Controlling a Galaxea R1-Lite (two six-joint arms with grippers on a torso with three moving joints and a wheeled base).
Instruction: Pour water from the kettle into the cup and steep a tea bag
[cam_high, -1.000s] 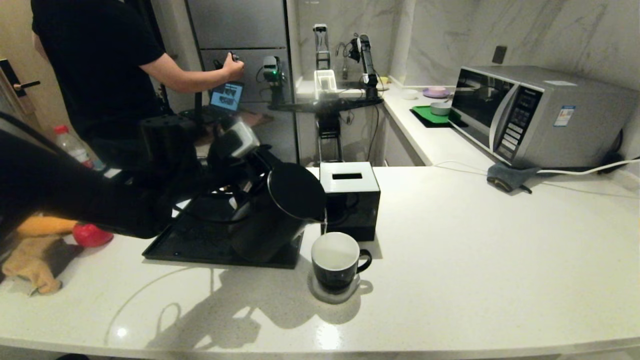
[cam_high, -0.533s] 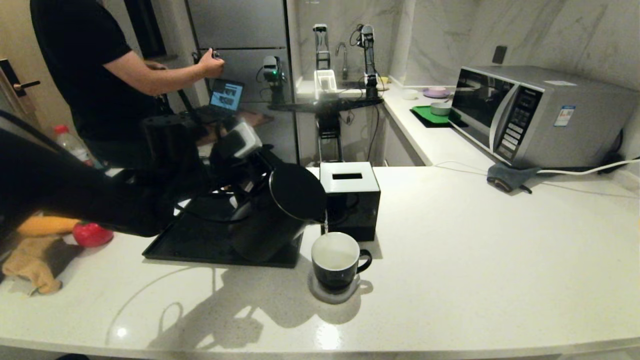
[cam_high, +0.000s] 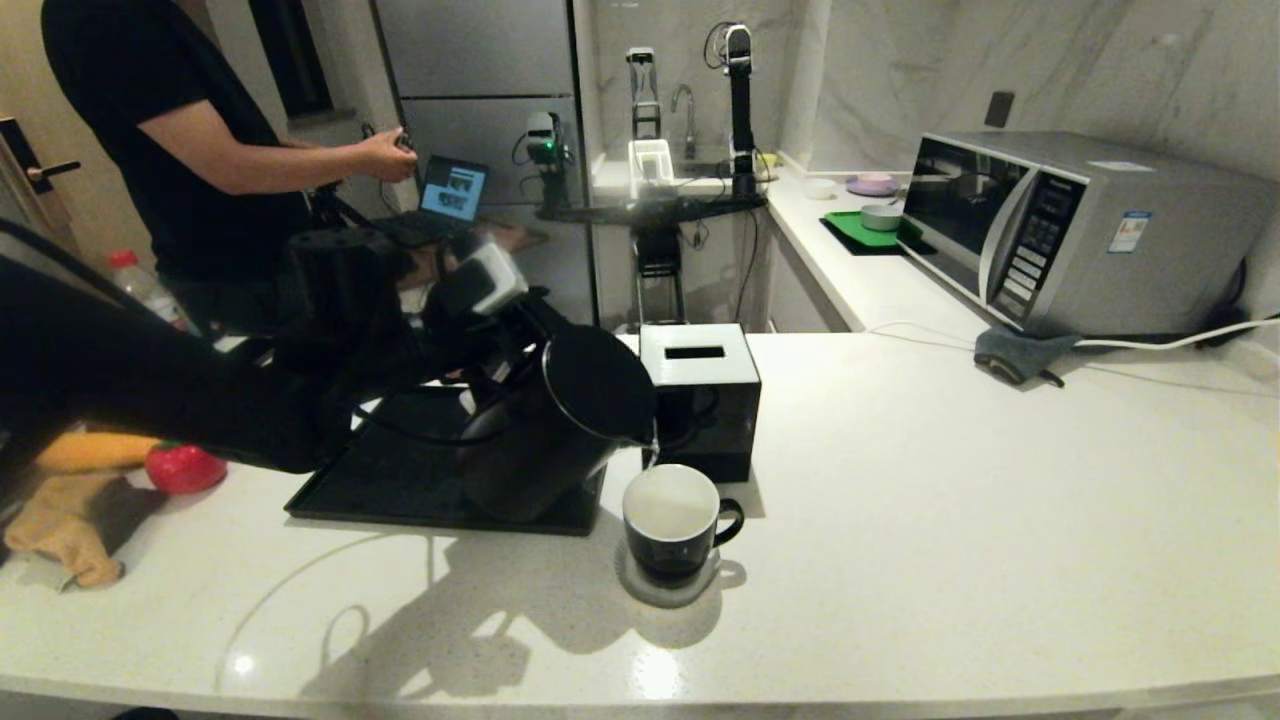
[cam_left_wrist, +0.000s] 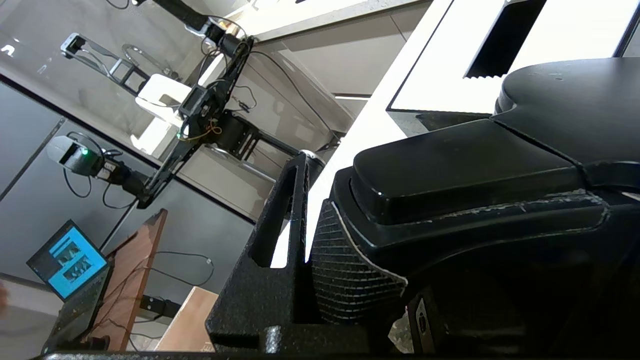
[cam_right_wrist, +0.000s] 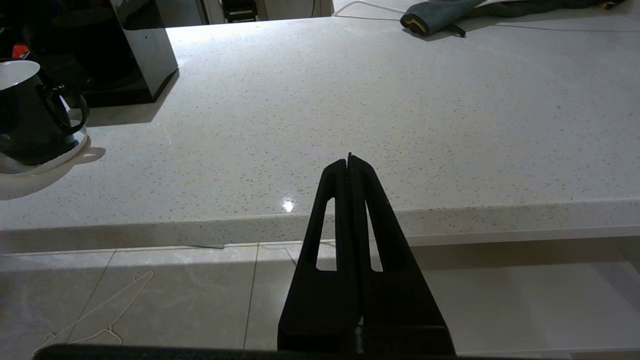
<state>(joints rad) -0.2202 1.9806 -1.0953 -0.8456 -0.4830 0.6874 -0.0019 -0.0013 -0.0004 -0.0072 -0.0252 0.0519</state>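
Observation:
The matte black kettle (cam_high: 560, 425) hangs tilted toward the right, its spout just over the rim of the black cup (cam_high: 672, 520). My left gripper (cam_high: 497, 368) is shut on the kettle's loop handle (cam_left_wrist: 450, 170), with one ribbed finger pad (cam_left_wrist: 345, 270) pressed against it. The cup shows a white inside and stands on a pale coaster (cam_high: 668, 592); I cannot tell whether water is running from the spout. The tea bag is not in view. My right gripper (cam_right_wrist: 349, 157) is shut on nothing, off the counter's front edge, with the cup (cam_right_wrist: 30, 115) away to one side.
A black tissue box (cam_high: 700, 400) stands right behind the cup. A black tray (cam_high: 400, 480) lies under the kettle. A red object (cam_high: 185, 468) and a yellowish cloth (cam_high: 60, 520) lie at the left. A microwave (cam_high: 1080, 230) and a grey cloth (cam_high: 1020, 355) are at the back right. A person (cam_high: 170, 150) stands behind.
The kettle stays tilted over the cup and has shifted only slightly to the right. The person behind has drawn his hand to the left.

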